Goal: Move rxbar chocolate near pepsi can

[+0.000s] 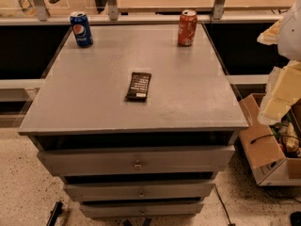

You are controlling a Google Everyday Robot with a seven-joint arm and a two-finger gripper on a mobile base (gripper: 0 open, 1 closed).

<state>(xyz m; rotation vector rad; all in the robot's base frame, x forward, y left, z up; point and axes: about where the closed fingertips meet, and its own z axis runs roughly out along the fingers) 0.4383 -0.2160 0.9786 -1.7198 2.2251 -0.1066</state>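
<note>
The rxbar chocolate [138,86], a flat dark bar with white text, lies near the middle of the grey cabinet top [94,102], long side pointing away from me. The pepsi can [81,28], blue with a round red, white and blue logo, stands upright at the far left corner. The bar and the can are well apart. My gripper [278,81] shows as pale cream parts at the right edge of the view, off to the right of the cabinet top and clear of the bar and both cans.
A red soda can [187,28] stands upright at the far right of the top. The cabinet has several drawers [136,161] below. An open cardboard box [268,149] with clutter sits on the floor at the right. A railing [141,18] runs behind the cabinet.
</note>
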